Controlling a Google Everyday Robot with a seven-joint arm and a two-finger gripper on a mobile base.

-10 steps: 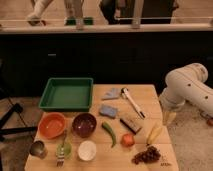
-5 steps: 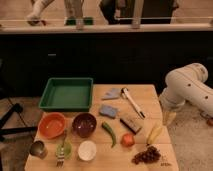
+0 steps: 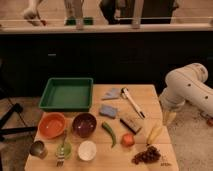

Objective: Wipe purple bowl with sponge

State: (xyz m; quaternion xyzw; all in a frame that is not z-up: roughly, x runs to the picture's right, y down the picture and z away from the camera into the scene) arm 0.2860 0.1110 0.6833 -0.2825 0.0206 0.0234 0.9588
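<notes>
Nothing has moved: the gripper [image 3: 169, 119] hangs wide and empty off the right edge of the table [image 3: 150, 93], well apart from the sponge [image 3: 108, 110] near the purple bowl [image 3: 84, 124], so wiping is not started.

I count three bowls on the surface [image 3: 148, 96]: one purple bowl [image 3: 84, 124], one orange bowl [image 3: 51, 125], one white bowl [image 3: 87, 150]. One sponge [image 3: 108, 110], one cloth [image 3: 111, 93], one brush [image 3: 131, 124], one green tray [image 3: 67, 93], one grape bunch [image 3: 147, 156]. One hand [image 3: 168, 121] hangs just off the surface's right edge.
</notes>
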